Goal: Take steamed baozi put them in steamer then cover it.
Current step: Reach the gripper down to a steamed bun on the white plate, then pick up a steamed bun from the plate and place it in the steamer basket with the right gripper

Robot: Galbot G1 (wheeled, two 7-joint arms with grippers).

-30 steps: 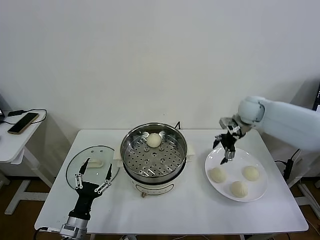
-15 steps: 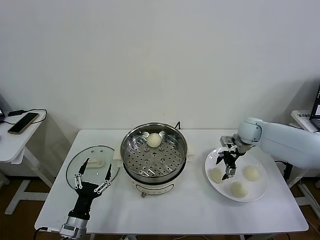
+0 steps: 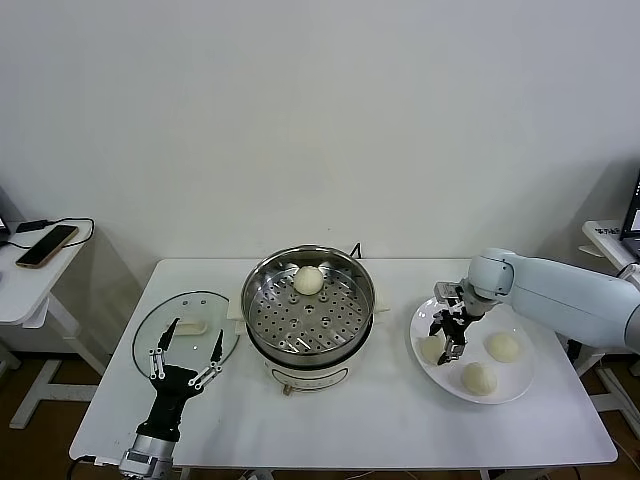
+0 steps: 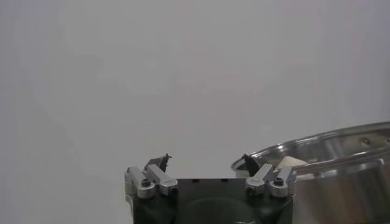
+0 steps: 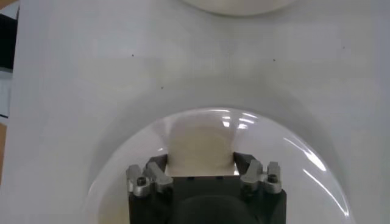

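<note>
Your right gripper [image 3: 447,336] has dropped from above the far left rim of the white plate [image 3: 520,385] down onto its leftmost steamed baozi [image 3: 431,349]. The right arm [image 3: 560,295] now reaches lower across the table, and the wrist view shows that bun between the spread fingers [image 5: 245,164].

The right gripper [image 3: 446,341] covers part of the leftmost baozi [image 3: 432,349] on the plate [image 3: 500,388], so contact between them cannot be told. In the right wrist view that baozi [image 5: 201,146] is cut off behind the gripper body. The steamer [image 4: 329,159] runs off the left wrist picture's edge.
</note>
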